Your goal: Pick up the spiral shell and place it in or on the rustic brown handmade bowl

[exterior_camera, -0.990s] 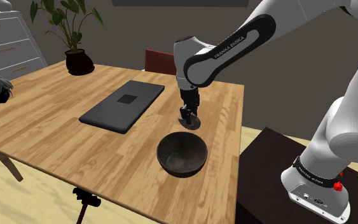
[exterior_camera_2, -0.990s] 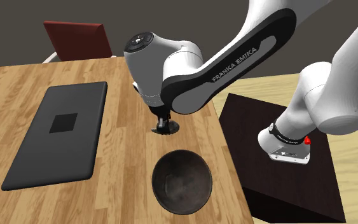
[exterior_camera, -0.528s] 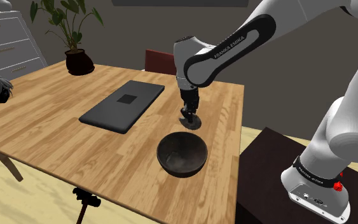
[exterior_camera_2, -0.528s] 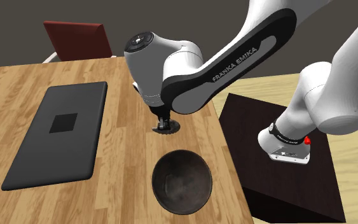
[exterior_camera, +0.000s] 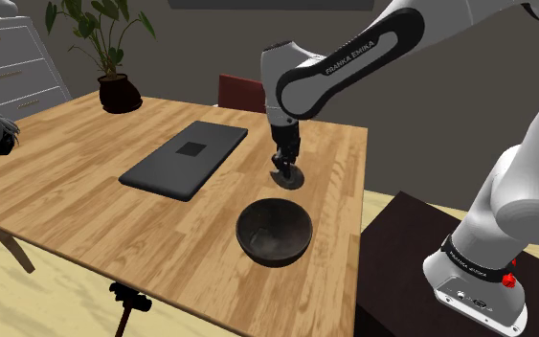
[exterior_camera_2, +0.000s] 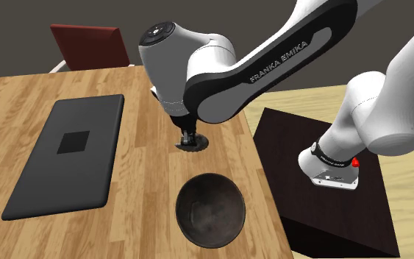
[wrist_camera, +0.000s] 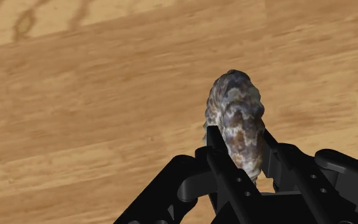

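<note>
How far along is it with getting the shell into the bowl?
Done: the black gripper is shut on the mottled grey-brown spiral shell. In hand: holding it beside the dark round bowl, low over the wooden table. Left: carry it over the bowl, which holds nothing yet, and release.

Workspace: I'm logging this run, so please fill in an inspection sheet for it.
Surface: wooden table, no spills seen.
Job's things: shell clasped in the hand, apart from the bowl; bowl empty.
Clutter: dark flat slab; potted plant at a far corner.
Hand: shut on the shell.
Cables: nothing seen.
Surroundings: red chair, white drawers, dark stand.
</note>
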### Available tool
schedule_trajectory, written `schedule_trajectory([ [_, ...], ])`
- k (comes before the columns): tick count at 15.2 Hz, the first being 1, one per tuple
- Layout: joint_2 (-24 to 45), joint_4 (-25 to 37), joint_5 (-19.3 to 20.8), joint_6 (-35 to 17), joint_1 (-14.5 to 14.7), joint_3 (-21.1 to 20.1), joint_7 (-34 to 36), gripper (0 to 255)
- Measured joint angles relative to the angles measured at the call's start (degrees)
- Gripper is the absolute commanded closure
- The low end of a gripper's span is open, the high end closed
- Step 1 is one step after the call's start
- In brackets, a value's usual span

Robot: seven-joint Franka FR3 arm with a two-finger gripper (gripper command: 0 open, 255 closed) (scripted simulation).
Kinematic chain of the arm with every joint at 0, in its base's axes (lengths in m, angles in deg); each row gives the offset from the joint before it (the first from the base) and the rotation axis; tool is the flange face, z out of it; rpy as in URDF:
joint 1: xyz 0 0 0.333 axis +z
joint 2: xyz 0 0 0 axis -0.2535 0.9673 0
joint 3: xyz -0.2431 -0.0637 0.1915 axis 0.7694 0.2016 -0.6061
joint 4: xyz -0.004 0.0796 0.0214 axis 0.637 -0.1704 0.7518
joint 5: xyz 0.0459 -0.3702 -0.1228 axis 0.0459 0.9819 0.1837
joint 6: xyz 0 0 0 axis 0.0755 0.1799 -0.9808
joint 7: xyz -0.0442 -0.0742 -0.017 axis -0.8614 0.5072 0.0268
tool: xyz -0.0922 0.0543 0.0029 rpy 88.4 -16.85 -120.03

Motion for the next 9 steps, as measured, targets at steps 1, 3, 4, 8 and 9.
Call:
schedule_trajectory([
  [1, -0.38, 0.24, -0.10, 0.60, 0.03, -0.03, -0.01, 255],
  [3, -1.31, 0.83, -0.31, 2.11, -0.02, 0.00, -0.22, 255],
  [4, -1.55, 1.33, -0.37, 2.84, -0.02, 0.01, -0.27, 255],
  [8, -2.84, 3.11, -0.64, 5.89, -0.09, 0.10, -0.58, 255],
  [9, -3.31, 3.41, -0.75, 6.65, -0.08, 0.09, -0.60, 255],
])
